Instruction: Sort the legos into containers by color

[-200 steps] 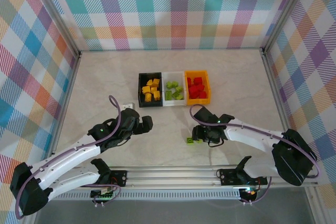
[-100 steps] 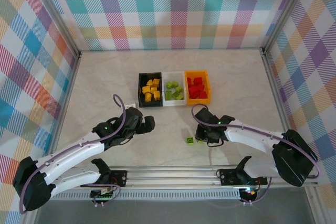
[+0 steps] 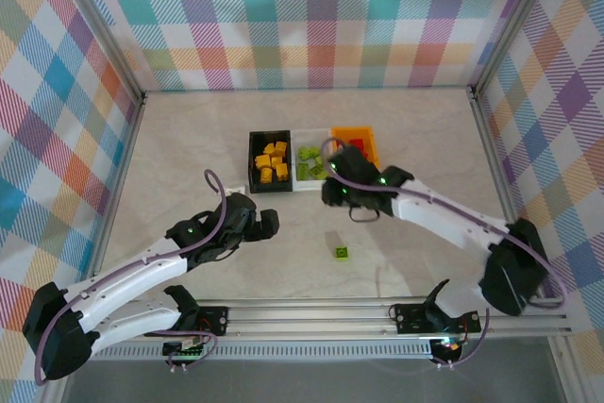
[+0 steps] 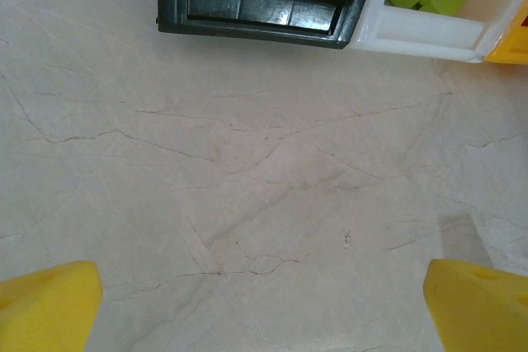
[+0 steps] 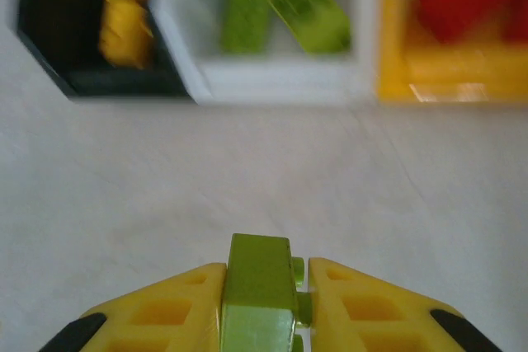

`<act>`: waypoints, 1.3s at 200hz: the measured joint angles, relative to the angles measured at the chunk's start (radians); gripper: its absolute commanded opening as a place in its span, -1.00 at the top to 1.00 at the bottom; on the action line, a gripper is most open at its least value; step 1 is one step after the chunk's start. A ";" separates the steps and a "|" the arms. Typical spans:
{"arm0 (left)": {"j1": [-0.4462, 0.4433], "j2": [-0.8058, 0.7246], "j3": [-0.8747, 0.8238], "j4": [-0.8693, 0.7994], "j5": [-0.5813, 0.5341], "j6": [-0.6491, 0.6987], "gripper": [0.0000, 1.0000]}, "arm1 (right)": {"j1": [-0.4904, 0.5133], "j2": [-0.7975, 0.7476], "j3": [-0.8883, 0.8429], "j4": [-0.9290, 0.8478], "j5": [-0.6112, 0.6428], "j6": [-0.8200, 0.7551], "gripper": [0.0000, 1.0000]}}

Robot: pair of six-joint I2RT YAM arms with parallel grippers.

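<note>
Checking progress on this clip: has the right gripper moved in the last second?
Yes. The right gripper moved away from the loose green lego, toward the white bin, gripping a second green lego.

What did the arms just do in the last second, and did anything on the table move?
The right tool lifted one green brick off the table and carried it toward the white bin. Another green brick stayed where it lay; the left tool, open, barely shifted; the black bin and orange bin kept their places.
</note>
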 measured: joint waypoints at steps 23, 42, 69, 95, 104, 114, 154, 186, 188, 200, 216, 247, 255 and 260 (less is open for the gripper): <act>0.000 -0.040 0.000 -0.011 0.001 -0.001 -1.00 | -0.040 0.178 0.160 0.035 0.000 -0.047 0.39; 0.000 -0.082 -0.005 -0.014 0.001 -0.004 -1.00 | -0.071 0.321 0.273 0.039 0.000 -0.071 0.37; 0.000 -0.129 -0.019 -0.026 0.001 -0.005 -1.00 | -0.096 0.480 0.415 0.024 0.000 -0.090 0.36; 0.000 -0.147 -0.029 -0.039 0.002 -0.004 -1.00 | -0.103 0.557 0.514 -0.005 0.000 -0.104 0.15; 0.000 -0.147 -0.031 -0.040 0.006 -0.003 -1.00 | -0.102 0.563 0.529 -0.011 0.000 -0.102 -0.08; 0.000 -0.147 -0.032 -0.040 0.014 0.000 -1.00 | -0.102 0.564 0.537 -0.019 -0.001 -0.108 -0.32; -0.003 -0.096 -0.023 -0.021 0.092 0.042 -1.00 | -0.103 0.528 0.504 -0.022 0.005 -0.101 -0.75; -0.096 0.074 0.064 0.011 0.133 0.091 -0.96 | -0.115 0.317 0.291 -0.004 0.024 -0.076 -0.81; -0.107 0.088 0.073 0.015 0.135 0.093 -0.95 | -0.117 0.300 0.275 -0.003 0.023 -0.074 -0.82; -0.169 0.179 0.124 0.039 0.144 0.113 -0.90 | -0.132 0.198 0.184 0.007 0.025 -0.062 -0.83; -0.249 0.308 0.189 0.074 0.154 0.136 -0.88 | -0.167 0.067 0.068 0.012 0.027 -0.047 -0.85; -0.375 0.537 0.290 0.121 0.173 0.177 -0.81 | -0.240 -0.126 -0.130 0.008 0.034 -0.026 -0.89; -0.397 0.592 0.314 0.126 0.177 0.186 -0.80 | -0.253 -0.167 -0.172 0.004 0.034 -0.024 -0.89; -0.410 0.624 0.329 0.126 0.178 0.190 -0.79 | -0.259 -0.194 -0.195 -0.002 0.035 -0.024 -0.90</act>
